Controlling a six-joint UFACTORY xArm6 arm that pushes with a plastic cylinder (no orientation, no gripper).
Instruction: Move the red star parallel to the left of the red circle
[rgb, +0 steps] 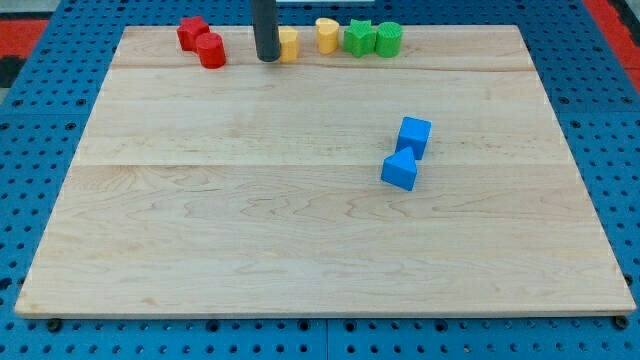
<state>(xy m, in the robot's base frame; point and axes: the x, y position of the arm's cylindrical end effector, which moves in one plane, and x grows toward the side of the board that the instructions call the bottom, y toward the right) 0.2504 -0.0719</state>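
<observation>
My tip (267, 58) rests near the desk's (300, 250) top edge, touching the left side of a yellow block (289, 44) (shape unclear). There is no gripper, only the rod. The red star (191, 32) sits at the top left, touching the red circle (211, 51) just below-right of it, left of my tip.
</observation>
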